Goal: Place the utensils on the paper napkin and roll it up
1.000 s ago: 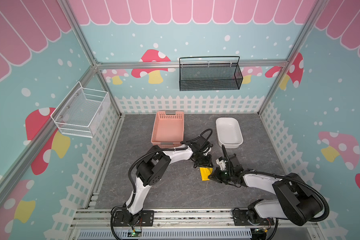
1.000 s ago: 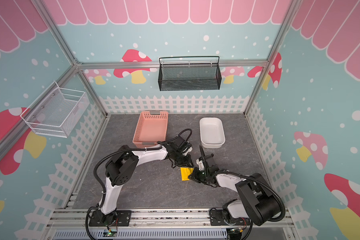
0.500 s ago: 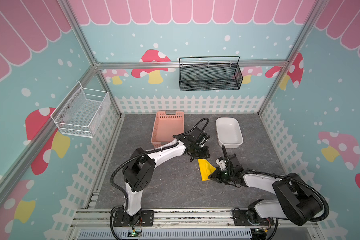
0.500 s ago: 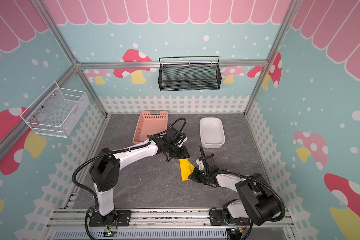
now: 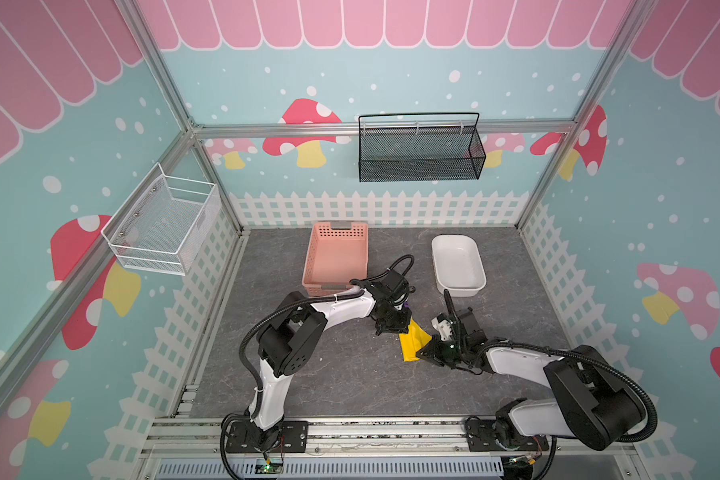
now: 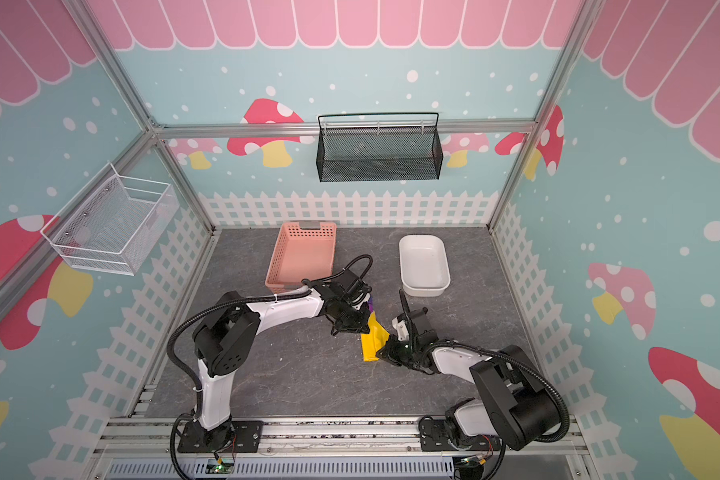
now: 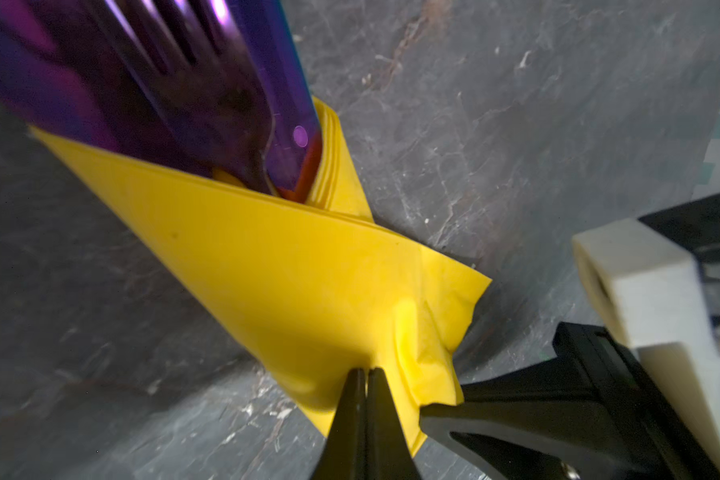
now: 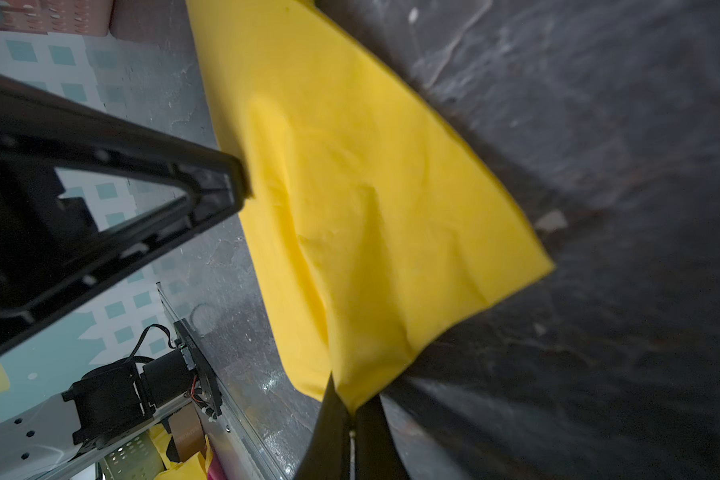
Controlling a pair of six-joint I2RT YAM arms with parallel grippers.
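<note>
**Paper napkin point(image 7: 292, 282) pinched by both my grippers, utensils tucked inside**

My left gripper point(image 7: 365, 376): jaws pressed flat together on a fold of the yellow sheet, w/ creases fanning out from the pinch. My right gripper point(image 8: 350, 409): also clamped tight, w/ a corner of the napkin caught btwn the tips. The two pinch points sit just beside each other on the same edge of the napkin. In the left wrist view, a black tip of my right gripper touches the paper right next to my left tips. In the right wrist view, one finger of my left gripper presses against the sheet's side.

Napkin itself: folded over into a loose, tapering wrap, wrinkled near the grips. It lies on the grey table point(image 5: 329, 374), mid-front, btwn my two arms.

The utensils point(image 7: 175, 83) poke out of the wrap's open end. Fork point(image 7: 171, 50) tines and the violet knife blade point(image 7: 279, 104) are clear; a 3rd purple piece beside them is too blurred to name. In both top views only a small purple tip shows past the napkin's far end, by my left wrist.

Further out:
- Pink basket point(image 5: 337, 257) is on the table behind my left gripper.
- White dish point(image 5: 458, 266) is behind my right gripper, well apart from the napkin.
- Black mesh basket point(image 5: 418, 153) hangs on the back wall.
- White wire basket point(image 5: 163, 224) hangs on the left wall.
</note>
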